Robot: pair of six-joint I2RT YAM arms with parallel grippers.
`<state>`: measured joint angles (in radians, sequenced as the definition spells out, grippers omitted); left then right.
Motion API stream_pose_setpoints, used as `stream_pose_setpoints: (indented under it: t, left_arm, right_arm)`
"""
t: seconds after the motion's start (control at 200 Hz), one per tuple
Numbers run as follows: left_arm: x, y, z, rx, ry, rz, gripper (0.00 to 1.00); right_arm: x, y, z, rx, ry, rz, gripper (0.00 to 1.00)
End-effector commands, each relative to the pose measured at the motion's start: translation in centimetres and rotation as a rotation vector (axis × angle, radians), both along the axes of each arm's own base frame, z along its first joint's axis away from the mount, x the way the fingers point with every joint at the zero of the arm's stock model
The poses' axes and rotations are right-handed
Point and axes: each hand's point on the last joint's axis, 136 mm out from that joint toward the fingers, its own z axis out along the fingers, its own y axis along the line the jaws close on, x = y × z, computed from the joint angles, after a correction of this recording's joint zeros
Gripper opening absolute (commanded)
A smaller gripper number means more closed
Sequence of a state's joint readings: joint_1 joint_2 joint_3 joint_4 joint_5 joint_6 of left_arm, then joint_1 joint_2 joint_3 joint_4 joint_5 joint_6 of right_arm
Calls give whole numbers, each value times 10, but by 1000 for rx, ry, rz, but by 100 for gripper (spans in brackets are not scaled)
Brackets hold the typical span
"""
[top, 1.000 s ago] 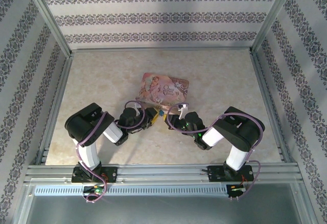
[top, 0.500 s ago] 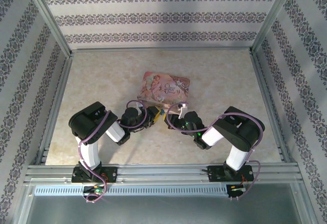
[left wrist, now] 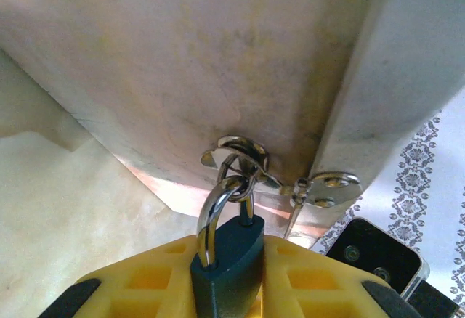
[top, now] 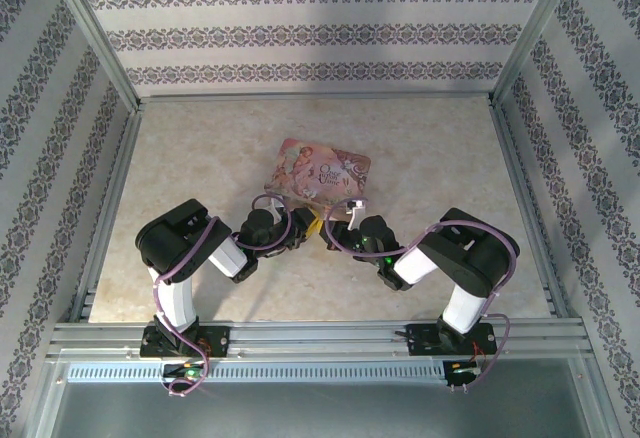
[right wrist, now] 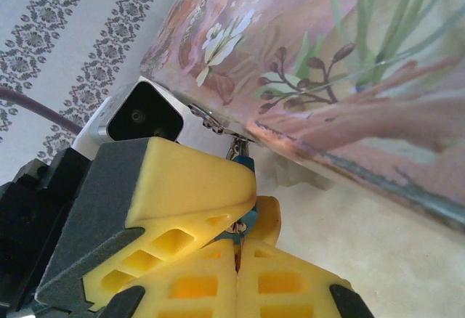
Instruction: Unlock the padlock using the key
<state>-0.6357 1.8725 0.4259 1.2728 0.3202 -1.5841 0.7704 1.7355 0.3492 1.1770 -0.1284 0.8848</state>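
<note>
The left arm (top: 185, 253) has shifted right across the worktop (top: 200, 158) toward the pink box (top: 322, 171), so the left gripper (top: 305, 228) now meets the right gripper (right wrist: 238, 249) at the box's near edge. The left jaws have narrowed and now clamp the padlock (left wrist: 227, 260) body on both sides. The padlock hangs by its shackle (left wrist: 209, 216) from a metal ring (left wrist: 236, 155) on the box wall, so it is likely steadied for key insertion. The right jaws are pressed fully together just beside the padlock; whether a key sits between them cannot be told.
</note>
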Motion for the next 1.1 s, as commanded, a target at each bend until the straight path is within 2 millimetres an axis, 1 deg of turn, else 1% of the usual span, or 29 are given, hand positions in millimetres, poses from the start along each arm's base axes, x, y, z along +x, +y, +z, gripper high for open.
stream_pose_setpoints:
  t: [0.0, 0.215, 0.37, 0.505, 0.615, 0.79, 0.865, 0.919, 1.004, 1.039, 1.059, 1.094]
  left_arm:
    - [-1, -5, 12, -18, -32, -6, 23]
    - [-1, 0, 13, 0, -33, 11, 24]
    - [-1, 3, 13, 16, -34, 22, 28]
    - [-1, 6, 10, 24, -29, 36, 28]
    - [0, 7, 10, 27, -28, 43, 24]
    - [0, 8, 11, 39, -29, 44, 12]
    - [0, 8, 14, 45, -33, 42, 9]
    - [0, 8, 16, 49, -37, 43, 9]
    - [-1, 9, 19, 57, -41, 42, 9]
    - [-1, 9, 20, 60, -42, 41, 9]
    - [-1, 9, 21, 59, -45, 40, 9]
    - [-1, 8, 22, 61, -46, 37, 9]
  right_arm:
    - [0, 13, 44, 111, -100, 32, 0]
    - [0, 13, 40, 109, -87, 32, 0]
    - [1, 13, 40, 111, -84, 31, 0]
    - [1, 13, 40, 110, -83, 33, 0]
    - [1, 13, 40, 111, -84, 33, 0]
    - [1, 14, 42, 115, -89, 38, 0]
    - [0, 14, 44, 116, -95, 42, 0]
    - [0, 12, 46, 115, -102, 37, 8]
    - [0, 8, 47, 110, -111, 26, 17]
    - [1, 7, 51, 111, -122, 17, 20]
    - [-3, 1, 44, 93, -110, 10, 22]
    - [-5, -4, 43, 82, -115, 2, 25]
